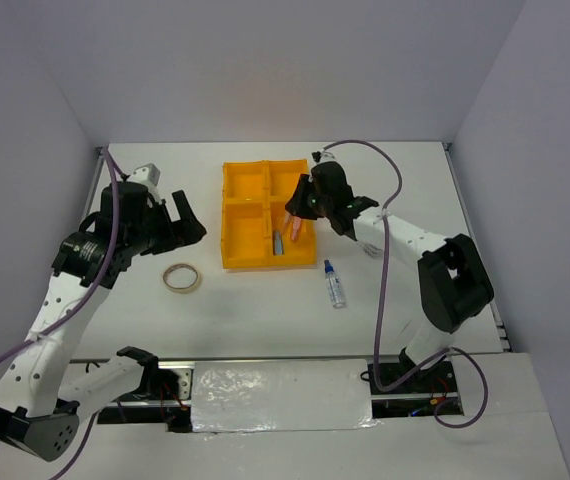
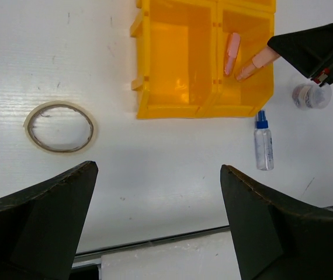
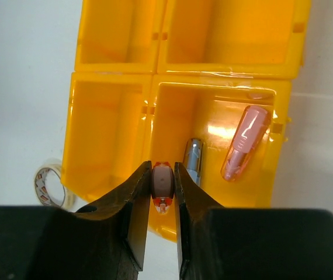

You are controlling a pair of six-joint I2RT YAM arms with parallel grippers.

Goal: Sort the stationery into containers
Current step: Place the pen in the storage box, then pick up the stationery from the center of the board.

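Observation:
The orange-yellow tray (image 1: 247, 214) stands mid-table. My right gripper (image 1: 303, 205) is shut on a pink stick (image 3: 162, 182) and holds it over the tray's near right compartment. That compartment holds the other pink stick (image 3: 246, 142) and the light-blue stick (image 3: 193, 158). My left gripper (image 1: 185, 220) is open and empty, left of the tray. The beige tape ring (image 1: 181, 278) lies on the table near it. The blue-capped clear bottle (image 1: 335, 284) lies right of the tray's near corner. The clear-grey roll (image 2: 311, 95) sits by the right arm.
The tray's other three compartments (image 3: 231, 35) look empty. The table's near edge with a metal rail (image 2: 155, 239) runs well nearer than the left gripper (image 2: 158, 168). Grey walls close in the far side and both sides.

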